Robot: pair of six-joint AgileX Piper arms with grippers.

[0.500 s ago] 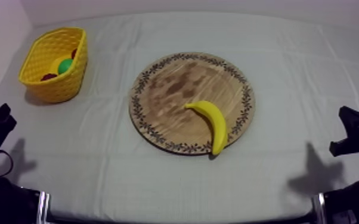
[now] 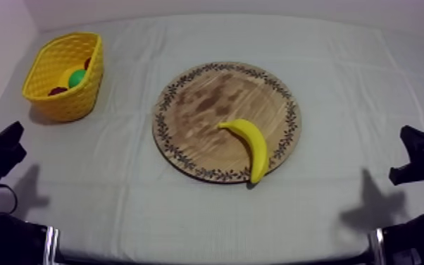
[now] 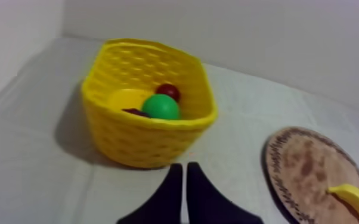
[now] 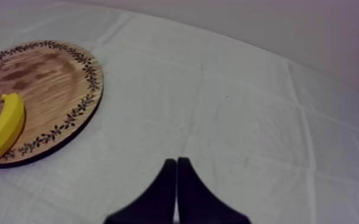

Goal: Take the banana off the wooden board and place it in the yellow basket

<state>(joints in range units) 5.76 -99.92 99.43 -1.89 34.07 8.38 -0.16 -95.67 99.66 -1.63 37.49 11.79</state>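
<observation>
The only change is small: the left gripper (image 3: 182,168) has edged in from the table's left edge toward the middle, probably starting the reach; nothing else has shifted. Its jaws are closed together on nothing, pointing at the yellow basket (image 2: 60,104), and they must open before any grasp. The right gripper (image 4: 176,162) rests closed and empty too. The banana (image 2: 249,145) lies untouched on the wooden board (image 2: 201,106), bright yellow, smooth and curved, its lower tip overhanging the patterned rim.
</observation>
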